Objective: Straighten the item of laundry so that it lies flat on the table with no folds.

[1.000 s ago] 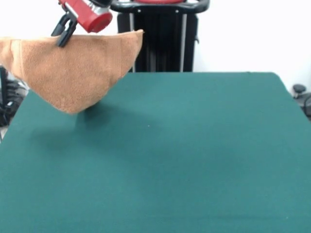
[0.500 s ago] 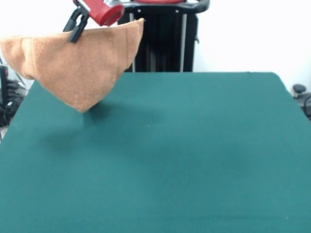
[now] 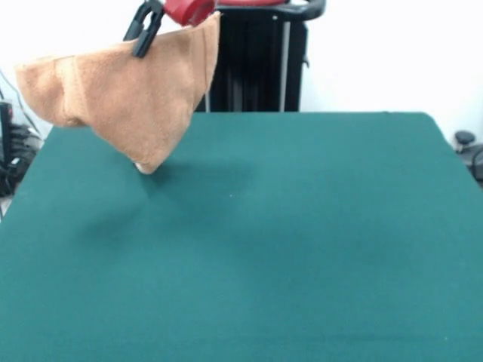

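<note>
my pincer point(image 3: 143, 38): clamped on towel's top edge | towel point(image 3: 136, 94): hangs in a point, off the table point(image 3: 302, 241)

**Hidden and cut-off parts**

Arm cropped by top edge, only red wrist stub and black fingers point(image 3: 145, 30) show; towel point(image 3: 128, 98) covers the far fingertip. Bench point(image 3: 302, 241) runs off bottom and left edges. Towel's label too small to tell

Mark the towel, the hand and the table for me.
towel point(image 3: 136, 98): front view, middle of the hanging cloth.
hand point(image 3: 143, 34): front view, black fingertips at the towel's top edge.
table point(image 3: 302, 226): front view, bare green top.
</note>
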Controlling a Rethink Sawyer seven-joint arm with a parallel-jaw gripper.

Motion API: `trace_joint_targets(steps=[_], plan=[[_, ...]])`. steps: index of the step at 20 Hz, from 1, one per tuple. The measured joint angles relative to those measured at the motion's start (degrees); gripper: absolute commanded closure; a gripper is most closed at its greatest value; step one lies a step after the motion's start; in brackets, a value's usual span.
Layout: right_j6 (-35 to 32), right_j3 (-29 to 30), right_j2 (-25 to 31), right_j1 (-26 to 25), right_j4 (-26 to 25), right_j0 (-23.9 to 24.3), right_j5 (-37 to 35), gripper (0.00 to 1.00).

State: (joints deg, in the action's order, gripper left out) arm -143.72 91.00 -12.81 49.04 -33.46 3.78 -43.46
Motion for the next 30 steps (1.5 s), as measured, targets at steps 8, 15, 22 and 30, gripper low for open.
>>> trace_joint_targets(steps=[8,15,22,30], plan=[[0.0,2.5,3.47,5.43,1.96,2.76,-3.86,1.0],[0.0,4.14,6.67,9.25,3.29,5.57,-5.85,1.0],[0.05,5.32,10.01,11.39,3.81,8.86,-5.87,1.0],[0.05,5.85,13.27,12.83,4.05,11.56,-7.18,1.0]])
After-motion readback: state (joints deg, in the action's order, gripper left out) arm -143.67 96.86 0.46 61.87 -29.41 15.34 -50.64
